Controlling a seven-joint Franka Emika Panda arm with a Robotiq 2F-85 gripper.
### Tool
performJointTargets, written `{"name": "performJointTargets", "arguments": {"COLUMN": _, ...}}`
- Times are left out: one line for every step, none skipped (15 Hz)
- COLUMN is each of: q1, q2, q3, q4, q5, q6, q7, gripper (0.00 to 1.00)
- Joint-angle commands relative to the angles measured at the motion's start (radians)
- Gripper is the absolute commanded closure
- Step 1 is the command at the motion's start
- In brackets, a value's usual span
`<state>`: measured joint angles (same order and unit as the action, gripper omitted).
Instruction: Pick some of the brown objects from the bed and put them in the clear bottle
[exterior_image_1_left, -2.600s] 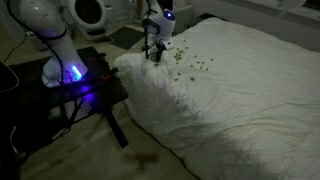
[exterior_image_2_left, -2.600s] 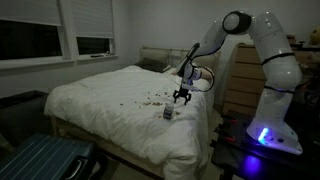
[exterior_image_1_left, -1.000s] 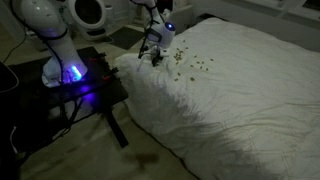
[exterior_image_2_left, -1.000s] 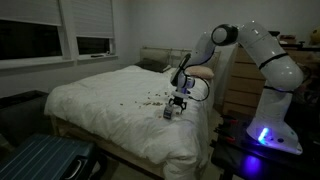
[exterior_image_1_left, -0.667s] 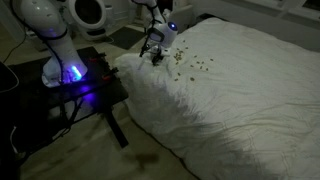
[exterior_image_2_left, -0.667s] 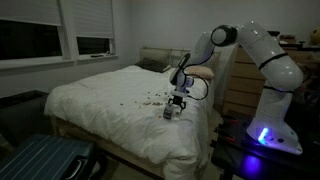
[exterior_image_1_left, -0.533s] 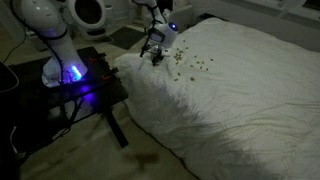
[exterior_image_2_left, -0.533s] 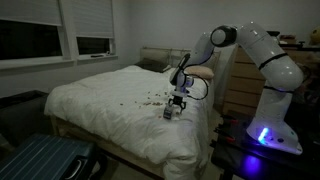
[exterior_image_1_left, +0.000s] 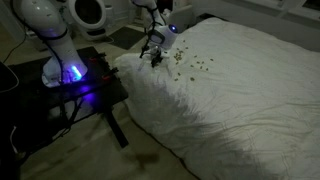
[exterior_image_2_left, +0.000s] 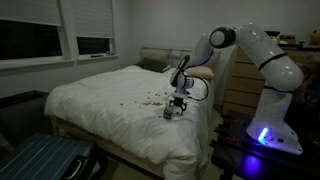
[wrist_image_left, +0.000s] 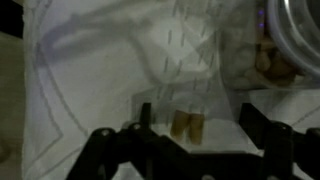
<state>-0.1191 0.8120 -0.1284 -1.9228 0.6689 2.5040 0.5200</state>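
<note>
In an exterior view my gripper points down at the edge of the bed, with the brown bits scattered just beside it. In an exterior view my arm bends over and down, and the bottle stands just beside the gripper. In the wrist view my jaws stand wide apart, holding nothing, with two bits on the sheet between them.
</note>
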Motion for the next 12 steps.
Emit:
{"name": "performJointTargets", "arguments": {"q1": 0.006, "q2": -0.006, "q3": -0.015, "q4": 0.002, "q5": -0.028, "q6": -0.027, "q7": 0.03, "gripper": 0.4}}
{"name": "performJointTargets", "arguments": {"q1": 0.007, "q2": -0.007, "q3": -0.016, "q4": 0.002, "q5": -0.029, "q6": -0.028, "q7": 0.031, "gripper": 0.49}}
{"name": "performJointTargets", "arguments": {"q1": 0.007, "q2": -0.008, "q3": -0.018, "q4": 0.002, "q5": -0.03, "q6": -0.029, "q7": 0.032, "gripper": 0.55}}
{"name": "performJointTargets", "arguments": {"q1": 0.008, "q2": -0.008, "q3": -0.02, "q4": 0.002, "q5": -0.031, "q6": -0.028, "q7": 0.032, "gripper": 0.64}}
{"name": "performJointTargets", "arguments": {"q1": 0.008, "q2": -0.009, "q3": -0.022, "q4": 0.001, "q5": -0.033, "q6": -0.028, "q7": 0.034, "gripper": 0.71}}
{"name": "performJointTargets", "arguments": {"q1": 0.009, "q2": -0.011, "q3": -0.024, "q4": 0.0, "q5": -0.034, "q6": -0.028, "q7": 0.034, "gripper": 0.78}}
{"name": "performJointTargets", "arguments": {"q1": 0.008, "q2": -0.012, "q3": -0.026, "q4": -0.001, "q5": -0.034, "q6": -0.028, "q7": 0.033, "gripper": 0.87}}
{"name": "performJointTargets", "arguments": {"q1": 0.008, "q2": -0.014, "q3": -0.029, "q4": -0.003, "q5": -0.036, "q6": -0.028, "q7": 0.034, "gripper": 0.89}}
{"name": "performJointTargets", "arguments": {"q1": 0.007, "q2": -0.015, "q3": -0.031, "q4": -0.005, "q5": -0.037, "q6": -0.028, "q7": 0.034, "gripper": 0.84}}
{"name": "performJointTargets", "arguments": {"q1": 0.006, "q2": -0.017, "q3": -0.034, "q4": -0.007, "q5": -0.037, "q6": -0.028, "q7": 0.033, "gripper": 0.66}}
{"name": "performJointTargets", "arguments": {"q1": 0.004, "q2": -0.017, "q3": -0.036, "q4": -0.008, "q5": -0.037, "q6": -0.029, "q7": 0.031, "gripper": 0.58}}
{"name": "performJointTargets", "arguments": {"q1": 0.003, "q2": -0.017, "q3": -0.038, "q4": -0.009, "q5": -0.039, "q6": -0.028, "q7": 0.029, "gripper": 0.94}}
